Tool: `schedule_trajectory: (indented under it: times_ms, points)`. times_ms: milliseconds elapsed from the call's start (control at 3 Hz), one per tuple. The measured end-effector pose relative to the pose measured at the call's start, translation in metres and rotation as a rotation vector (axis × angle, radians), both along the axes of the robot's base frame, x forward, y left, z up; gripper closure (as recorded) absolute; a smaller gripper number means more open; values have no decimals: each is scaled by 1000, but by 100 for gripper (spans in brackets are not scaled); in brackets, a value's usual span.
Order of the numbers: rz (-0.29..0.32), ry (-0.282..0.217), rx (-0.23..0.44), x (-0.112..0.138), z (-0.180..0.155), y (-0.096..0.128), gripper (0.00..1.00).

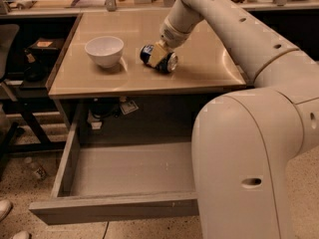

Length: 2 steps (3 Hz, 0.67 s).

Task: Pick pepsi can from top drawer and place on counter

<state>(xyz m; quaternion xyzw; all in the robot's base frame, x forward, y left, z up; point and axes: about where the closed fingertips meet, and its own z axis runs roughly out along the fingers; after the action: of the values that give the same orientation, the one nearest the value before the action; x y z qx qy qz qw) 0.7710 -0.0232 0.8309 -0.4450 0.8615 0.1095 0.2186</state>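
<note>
**Currently: pepsi can down on the counter, gripper opening around it**

You have the gripper low over the middle of the counter, reaching in from the right on the long white arm. Its fingers are opening around the pepsi can. One beige finger crosses the front of the can's waist, and the other sits behind it, out of sight.

The can lies on its side, slightly askew, with its dark-blue end pointing left towards the white bowl and its silver end pointing right, nearer the front edge. It appears to rest on the tabletop (a faint shadow sits just under it). The bowl stands upright to the left of the can, near it but not touching.

Below the counter, the top drawer is pulled well out towards you, showing its grey floor and scuffed front panel. The robot's large white body covers the drawer's right side, so you cannot see that corner.
</note>
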Motion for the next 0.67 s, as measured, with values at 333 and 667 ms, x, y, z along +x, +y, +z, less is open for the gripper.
schedule_trajectory:
  times_ms: [333,667]
  points:
    - [0,0,0,0,0,0,11]
    - [0,0,0,0,0,0,0]
